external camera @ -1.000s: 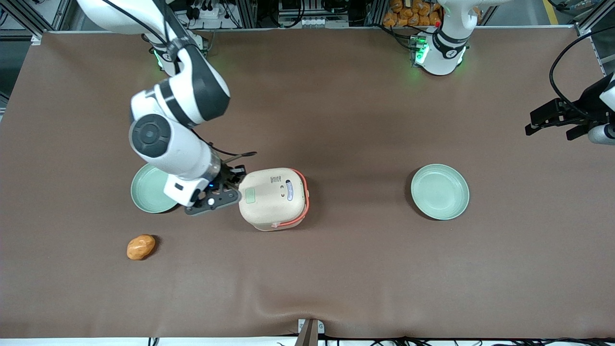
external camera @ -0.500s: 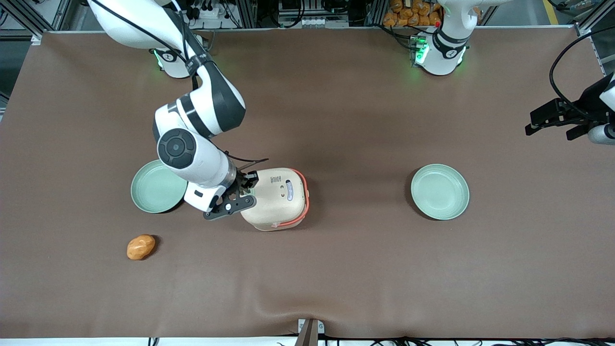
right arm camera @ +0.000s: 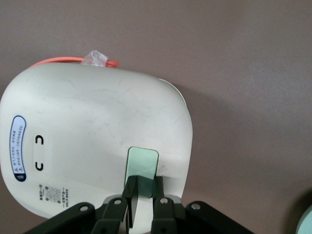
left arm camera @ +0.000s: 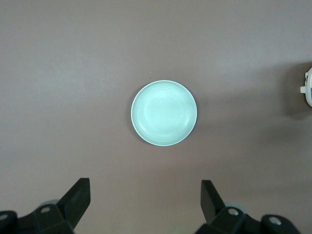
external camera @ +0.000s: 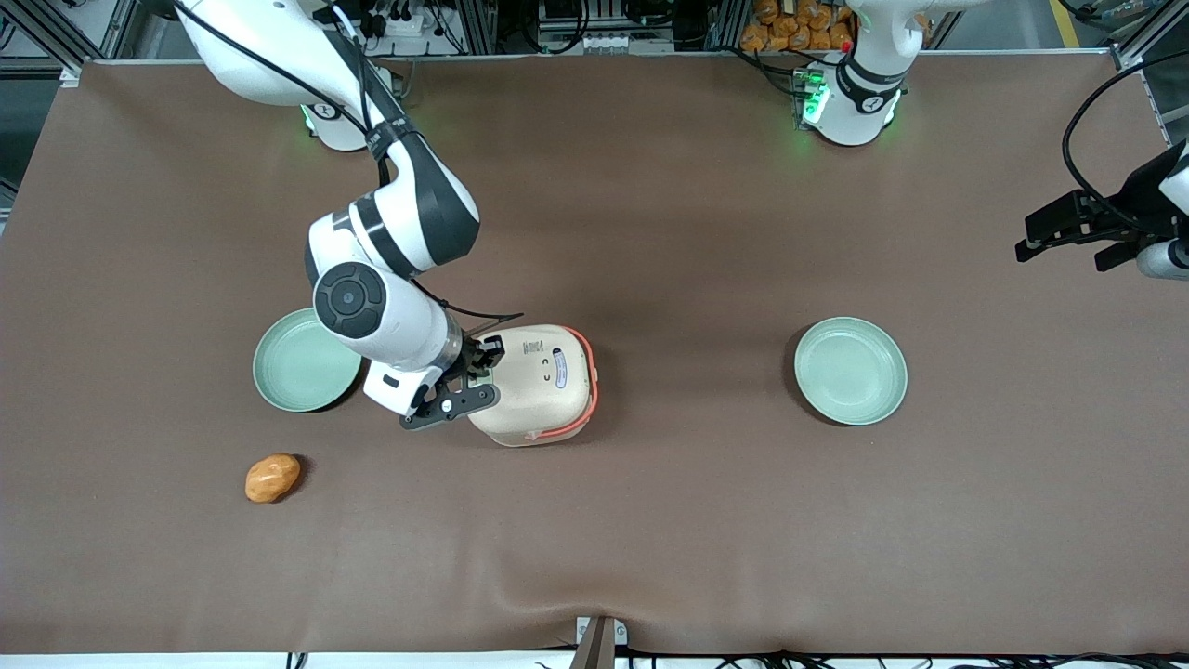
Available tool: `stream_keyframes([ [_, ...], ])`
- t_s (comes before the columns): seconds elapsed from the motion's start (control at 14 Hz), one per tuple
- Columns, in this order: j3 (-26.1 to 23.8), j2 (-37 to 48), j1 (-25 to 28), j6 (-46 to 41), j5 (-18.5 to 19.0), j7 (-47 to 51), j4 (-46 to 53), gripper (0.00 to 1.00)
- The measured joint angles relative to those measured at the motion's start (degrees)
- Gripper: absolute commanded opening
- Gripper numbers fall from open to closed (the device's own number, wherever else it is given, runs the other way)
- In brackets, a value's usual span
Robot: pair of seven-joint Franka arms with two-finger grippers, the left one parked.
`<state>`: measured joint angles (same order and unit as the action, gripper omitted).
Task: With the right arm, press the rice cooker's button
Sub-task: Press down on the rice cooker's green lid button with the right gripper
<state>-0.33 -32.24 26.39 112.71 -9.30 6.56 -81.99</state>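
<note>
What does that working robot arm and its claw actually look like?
The right arm is glossy white with black bands and a round dark grey joint cap. A thin black cable runs along it. Its gripper, over the rice cooker, is black with two slim fingers.

Hand (right arm camera: 143, 195) unobstructed over rice cooker (right arm camera: 97, 141)

- Pretty clearly a robotics lab, not anyone's kitchen.
- Big table (external camera: 706, 232) under a brown mat, with two white arm bases (external camera: 850, 102) bolted along its edge farthest from the camera, green lights on.
- Aluminium framing (external camera: 483, 23) and cable bundles (external camera: 594, 23) just past that edge.
- Props on the mat: rice cooker (external camera: 534, 383), plates (external camera: 850, 370).
</note>
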Motion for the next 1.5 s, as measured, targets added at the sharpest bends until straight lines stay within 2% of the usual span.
stream_keyframes([
  [0.21, 0.08, 0.00, 0.09, 0.04, 0.01, 0.45, 0.00, 0.15],
  [0.43, 0.32, -0.01, 0.34, 0.21, 0.12, 1.77, 0.01, 0.00],
  [1.5, 0.67, -0.44, 1.85, 1.45, 0.37, 1.87, 0.49, 0.01],
])
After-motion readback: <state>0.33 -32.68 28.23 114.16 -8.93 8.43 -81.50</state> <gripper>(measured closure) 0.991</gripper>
